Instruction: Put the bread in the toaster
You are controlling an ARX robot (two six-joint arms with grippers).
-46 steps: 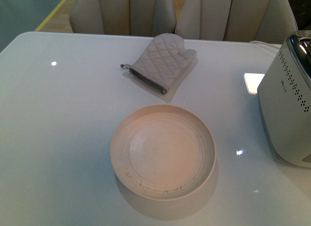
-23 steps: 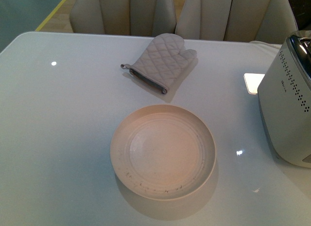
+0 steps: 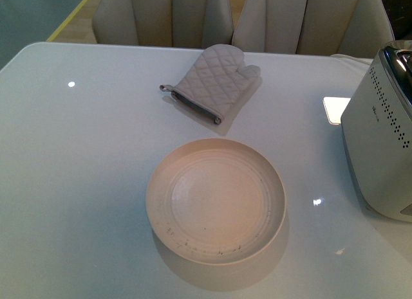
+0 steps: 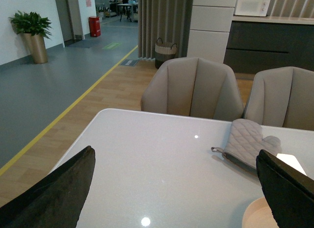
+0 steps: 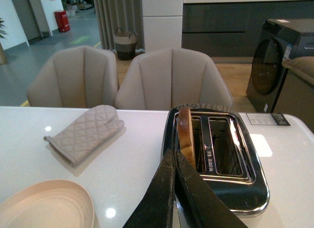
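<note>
A: White tabletop (image 3: 84, 183), 2 beige chairs (image 3: 167, 16) behind. What changed in the front view over the last second?

B: Nothing. Plate (image 3: 152, 202) sits empty at centre, oven mitt (image 3: 212, 83) beyond it, toaster (image 3: 380, 151) at the right edge. No arm in that view.

A: So where's the bread?

B: Right wrist view: bread (image 5: 184, 132) stands upright in 1 of the 2 slots, the one nearer the mitt, top crust above the chrome.

A: Right hand?

B: Right hand (image 5: 175, 157) has its fingers pressed together, tips in the air short of the toaster. It isn't nipping the crust. Left hand (image 4: 171, 198) is spread wide, holding nothing, over the tabletop.

A: Meaning?

B: Likely the end of insertion. The slice probably needs a push down.
</note>
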